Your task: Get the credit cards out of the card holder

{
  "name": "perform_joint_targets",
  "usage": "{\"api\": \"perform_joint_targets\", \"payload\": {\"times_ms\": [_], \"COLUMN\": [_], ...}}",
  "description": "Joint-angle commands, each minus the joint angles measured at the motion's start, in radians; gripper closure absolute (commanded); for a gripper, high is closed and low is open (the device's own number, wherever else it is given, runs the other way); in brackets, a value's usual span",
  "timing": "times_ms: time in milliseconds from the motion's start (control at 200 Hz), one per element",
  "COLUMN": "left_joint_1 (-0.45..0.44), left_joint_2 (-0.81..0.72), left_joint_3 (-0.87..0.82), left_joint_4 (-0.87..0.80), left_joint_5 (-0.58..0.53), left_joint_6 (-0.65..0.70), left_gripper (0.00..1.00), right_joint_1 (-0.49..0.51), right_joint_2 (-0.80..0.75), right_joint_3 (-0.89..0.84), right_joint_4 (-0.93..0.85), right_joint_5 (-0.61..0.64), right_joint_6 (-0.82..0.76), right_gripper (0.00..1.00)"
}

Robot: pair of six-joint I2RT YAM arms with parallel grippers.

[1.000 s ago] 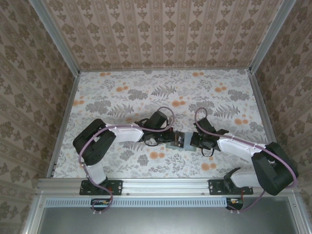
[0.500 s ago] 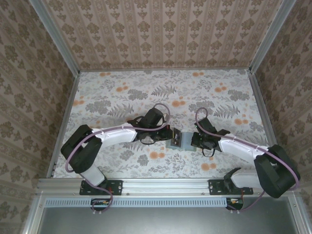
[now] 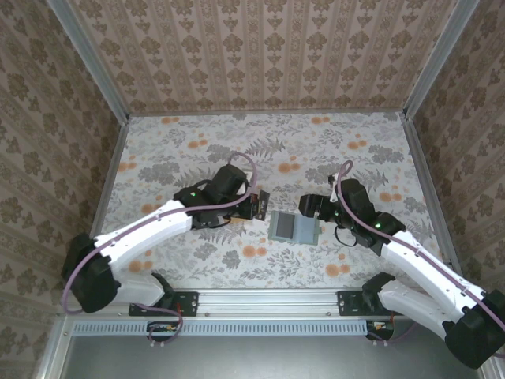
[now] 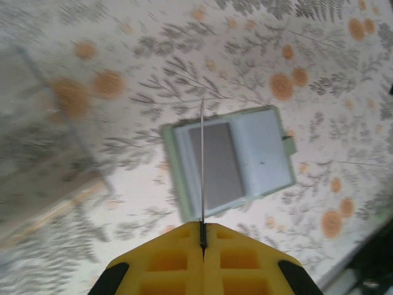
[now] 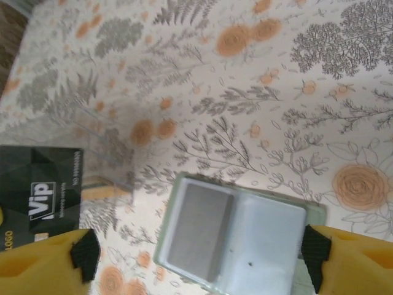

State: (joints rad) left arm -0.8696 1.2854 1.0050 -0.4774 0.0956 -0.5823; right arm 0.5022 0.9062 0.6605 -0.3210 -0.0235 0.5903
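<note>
Centre of the floral counter (image 3: 197,158), and the card holder (image 3: 293,227) lies flat and spread open, well clear of the papered walls. From the left wrist the card holder (image 4: 230,163) shows a grey panel on one half and a pale blue-grey face on the other, with a small tab on its outer edge.

The left gripper (image 3: 256,207) hangs just left of the holder, apart from it, jaws clenched on the black card (image 3: 261,202). Looking down its own yellow fingers, the left gripper (image 4: 202,236) pinches that black card (image 4: 202,166) edge-on, a thin line crossing in front of the holder's grey half.

Over to the right gripper (image 3: 312,207): it sits just beyond the holder's right half, raised off it, jaws released and spread wide. In its wrist view the right gripper (image 5: 199,252) frames the card holder (image 5: 239,243) between its two yellow fingertips (image 5: 316,252), gripping nothing.

Left of the holder in that same view, the black card (image 5: 40,193) shows white VIP lettering. Between it and the holder a clear plastic case (image 5: 107,163) rests on the counter, a tan strip along its near edge. The left wrist catches the clear plastic case (image 4: 52,160) too, blurred, off to the holder's left.
</note>
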Motion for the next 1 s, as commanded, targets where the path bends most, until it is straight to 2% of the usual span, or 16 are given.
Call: {"api": "perform_joint_targets", "payload": {"times_ms": [0, 240, 350, 480, 605, 705, 995], "left_joint_1": [0.007, 0.006, 0.006, 0.008, 0.033, 0.08, 0.163], "left_joint_2": [-0.077, -0.258, -0.34, -0.463, -0.553, -0.556, -0.512], "left_joint_3": [0.021, -0.037, -0.083, -0.155, -0.205, -0.204, -0.183], "left_joint_4": [-0.186, -0.21, -0.203, -0.193, -0.164, -0.233, -0.364], "left_joint_5": [-0.153, -0.289, -0.289, -0.219, -0.287, -0.228, -0.119], "left_joint_6": [0.188, 0.494, 0.665, 0.886, 0.993, 1.1, 1.259], "left_gripper": [1.0, 1.0, 1.0, 1.0, 1.0, 1.0, 1.0], "right_joint_1": [0.006, 0.033, 0.044, 0.055, 0.056, 0.056, 0.056], "right_joint_2": [-0.004, 0.014, 0.017, 0.01, -0.013, -0.034, -0.067], "right_joint_3": [0.04, -0.005, -0.034, -0.048, -0.066, -0.087, -0.106], "right_joint_4": [0.045, 0.198, 0.256, 0.264, 0.273, 0.29, 0.264], "right_joint_5": [-0.046, -0.052, -0.052, 0.002, 0.029, 0.04, 0.113], "right_joint_6": [-0.038, -0.015, -0.021, -0.014, -0.028, -0.036, -0.033], "right_gripper": [0.0, 0.0, 0.0, 0.0, 0.0, 0.0, 0.0]}}
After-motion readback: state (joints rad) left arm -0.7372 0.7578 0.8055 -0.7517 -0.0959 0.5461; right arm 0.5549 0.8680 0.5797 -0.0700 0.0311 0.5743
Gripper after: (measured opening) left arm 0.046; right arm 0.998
